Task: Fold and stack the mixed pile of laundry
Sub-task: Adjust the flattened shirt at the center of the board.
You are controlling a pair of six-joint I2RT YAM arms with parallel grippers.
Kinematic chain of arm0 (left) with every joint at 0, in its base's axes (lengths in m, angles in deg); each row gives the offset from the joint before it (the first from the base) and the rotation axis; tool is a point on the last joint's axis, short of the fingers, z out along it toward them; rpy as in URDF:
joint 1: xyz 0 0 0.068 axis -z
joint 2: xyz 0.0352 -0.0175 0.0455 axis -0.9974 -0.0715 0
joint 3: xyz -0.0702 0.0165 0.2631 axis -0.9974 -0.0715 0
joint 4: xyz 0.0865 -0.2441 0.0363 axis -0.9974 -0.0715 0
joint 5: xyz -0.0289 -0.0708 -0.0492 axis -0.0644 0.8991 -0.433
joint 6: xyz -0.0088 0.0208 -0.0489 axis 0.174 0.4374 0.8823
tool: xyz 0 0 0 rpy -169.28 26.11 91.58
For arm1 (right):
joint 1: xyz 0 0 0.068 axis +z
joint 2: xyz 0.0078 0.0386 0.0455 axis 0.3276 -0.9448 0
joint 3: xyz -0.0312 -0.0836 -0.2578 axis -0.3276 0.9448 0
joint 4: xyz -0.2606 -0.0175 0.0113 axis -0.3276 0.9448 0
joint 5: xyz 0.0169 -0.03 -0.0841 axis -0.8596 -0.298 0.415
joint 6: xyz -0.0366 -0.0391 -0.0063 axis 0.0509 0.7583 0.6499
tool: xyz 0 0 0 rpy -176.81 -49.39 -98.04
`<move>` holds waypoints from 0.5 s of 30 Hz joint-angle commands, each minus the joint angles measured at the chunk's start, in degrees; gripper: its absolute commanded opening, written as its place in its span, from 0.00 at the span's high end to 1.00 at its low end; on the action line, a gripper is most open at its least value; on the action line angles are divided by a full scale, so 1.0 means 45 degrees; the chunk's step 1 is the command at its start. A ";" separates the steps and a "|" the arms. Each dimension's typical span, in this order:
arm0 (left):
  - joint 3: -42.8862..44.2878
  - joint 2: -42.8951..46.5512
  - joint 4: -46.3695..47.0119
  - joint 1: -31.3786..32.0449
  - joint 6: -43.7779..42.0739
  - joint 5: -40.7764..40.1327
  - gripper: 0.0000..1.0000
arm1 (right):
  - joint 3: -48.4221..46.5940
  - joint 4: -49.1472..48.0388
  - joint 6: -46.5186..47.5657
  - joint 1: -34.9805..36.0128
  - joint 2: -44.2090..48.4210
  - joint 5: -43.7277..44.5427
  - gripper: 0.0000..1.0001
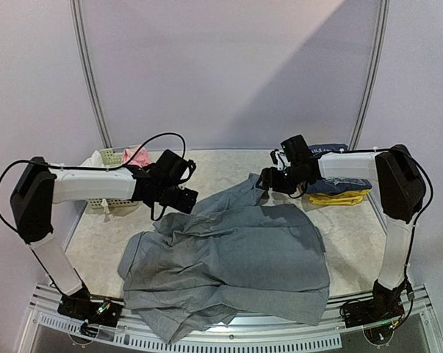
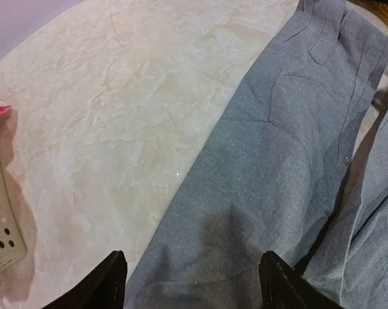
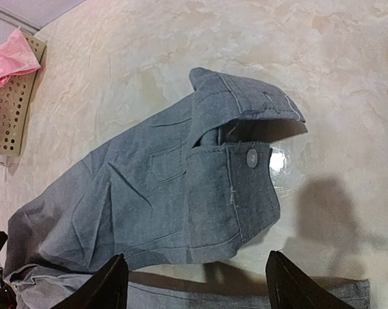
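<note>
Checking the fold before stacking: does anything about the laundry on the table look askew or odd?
Yes. The large grey cloth shirt lies rumpled and slanted across the table, and one cuff is flipped over on itself by the button, slit gaping. Nothing looks spilled or damaged.

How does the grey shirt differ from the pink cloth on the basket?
The grey shirt lies spread and creased across the table; the pink cloth sits bunched on the perforated basket. The shirt is far larger than the pink cloth. The shirt is dull grey, the cloth bright pink. Both are soft, unfolded fabric.
</note>
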 commanded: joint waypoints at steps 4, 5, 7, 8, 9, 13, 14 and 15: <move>0.3047 -0.2894 -0.1147 -0.1195 -0.2248 0.3418 0.29 | -0.0100 0.0697 0.0515 -0.0266 -0.0585 -0.0005 0.23; 0.3667 -0.3303 -0.1326 -0.1213 -0.2438 0.3721 0.29 | 0.0025 0.0681 0.0543 -0.0275 -0.0492 0.0038 0.23; 0.4636 -0.4040 -0.1740 -0.1210 -0.2743 0.4138 0.30 | 0.0322 0.0651 0.0586 -0.0314 -0.0342 0.0122 0.22; 0.5042 -0.4372 -0.1927 -0.1205 -0.2798 0.4211 0.30 | 0.0522 0.0602 0.0589 -0.0320 -0.0196 0.0195 0.21; 0.5451 -0.4643 -0.2095 -0.1204 -0.2822 0.4360 0.30 | 0.0728 0.0535 0.0589 -0.0316 -0.0096 0.0268 0.20; 0.6492 -0.5394 -0.2365 -0.1134 -0.2759 0.5271 0.31 | 0.1478 0.0197 0.0584 -0.0318 0.0470 0.0412 0.17; 0.6704 -0.5549 -0.2430 -0.1085 -0.2724 0.5357 0.31 | 0.1606 0.0154 0.0588 -0.0315 0.0539 0.0439 0.16; 0.6916 -0.5750 -0.2516 -0.1028 -0.2713 0.5397 0.31 | 0.1727 0.0139 0.0589 -0.0315 0.0647 0.0460 0.16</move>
